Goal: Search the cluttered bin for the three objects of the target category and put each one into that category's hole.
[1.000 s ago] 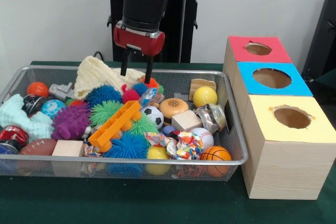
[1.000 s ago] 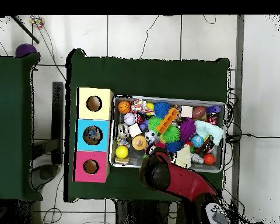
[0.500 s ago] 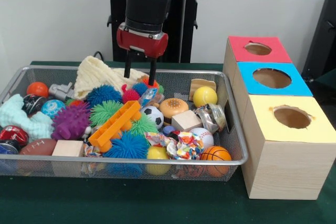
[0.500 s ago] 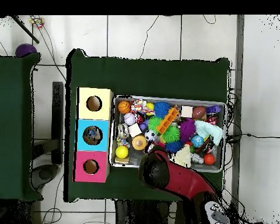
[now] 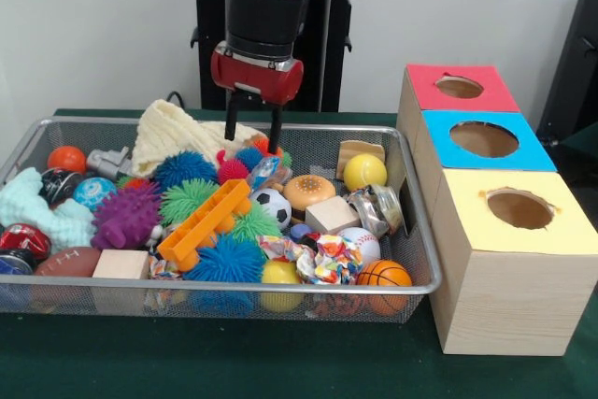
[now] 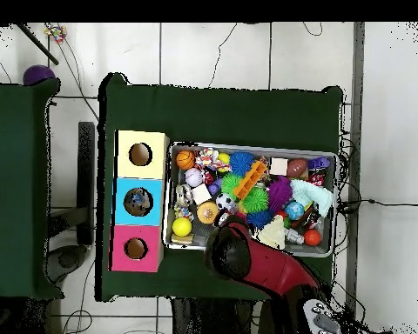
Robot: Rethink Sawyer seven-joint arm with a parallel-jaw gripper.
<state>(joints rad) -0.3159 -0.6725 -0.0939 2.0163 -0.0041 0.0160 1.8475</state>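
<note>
Green cloth table point(image 5: 280, 366) w/ a wire bin point(image 5: 234, 289) packed w/ toys, plain wall behind. Three-hole box sits right of the bin in front view: pink hole point(image 5: 459, 87), blue hole point(image 5: 484, 139), yellow hole point(image 5: 519, 209).

Gripper point(image 5: 254, 137) hangs over the bin's back edge, fingers spread apart, nothing between them, tips just above the small orange-red ball point(image 5: 267, 147) and the blue/pink spiky balls point(image 5: 235, 165).

Target category isn't stated, can't tell which from the pics. If it's balls, you've got plenty: yellow ball point(image 5: 364, 172), soccer ball point(image 5: 272, 206), mini basketball point(image 5: 384, 275), orange ball point(image 5: 66, 158) at far left.

Handling guess, balls: light, prob foam or rubber, smooth, will roll and slip. Close across the widest part, come straight down. Yellow ball is the most exposed, room round it for the fingers.

Spiky balls like the blue one point(image 5: 184, 170) look soft and squishy; they'll deform, so grip deep thru the middle, not the spikes.

Wood blocks point(image 5: 332, 215) are stiff, flat sides, easy pinch. Cream cloth point(image 5: 173, 135) is floppy; pinch a fold.

Overhead view: arm point(image 6: 265, 270) covers the gripper, can't confirm tip position there.
</note>
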